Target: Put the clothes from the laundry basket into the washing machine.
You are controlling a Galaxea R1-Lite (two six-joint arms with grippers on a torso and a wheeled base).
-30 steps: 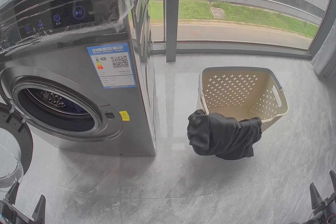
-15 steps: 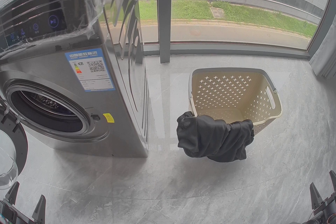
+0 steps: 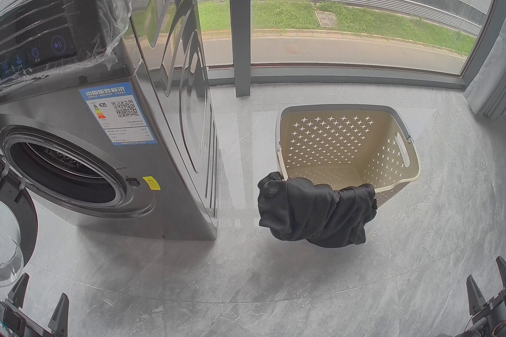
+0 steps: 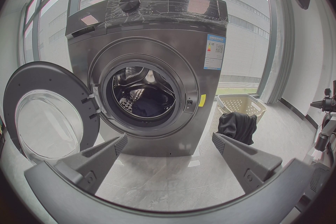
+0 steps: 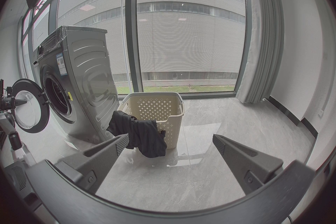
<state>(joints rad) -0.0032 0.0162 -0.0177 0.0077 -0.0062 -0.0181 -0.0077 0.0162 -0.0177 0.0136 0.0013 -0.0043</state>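
Note:
A beige laundry basket [image 3: 400, 135] [image 5: 171, 107] [image 4: 241, 102] stands on the floor to the right of the washing machine [image 3: 121, 106] [image 4: 154, 56] [image 5: 84, 74]. A black garment [image 3: 313, 211] [image 5: 140, 132] [image 4: 238, 125] hangs over the basket's near rim. The machine's round door [image 4: 45, 112] [image 5: 29, 105] is swung open, and dark cloth [image 4: 148, 105] lies in the drum. My left gripper [image 3: 39, 301] [image 4: 168, 146] is open and empty, low at the near left. Low at the near right, my right gripper [image 3: 487, 283] [image 5: 169, 147] is also open and empty. Both are well short of the basket.
Grey tiled floor [image 3: 263, 280] lies open between me and the basket. A floor-to-ceiling window [image 3: 342, 11] with a grey post [image 3: 240, 11] runs behind. A curtain [image 3: 487, 85] hangs at the far right.
The whole head view has shifted: machine and basket now sit further left in the picture, so the camera has moved to the right. Both grippers hold the same place in the view.

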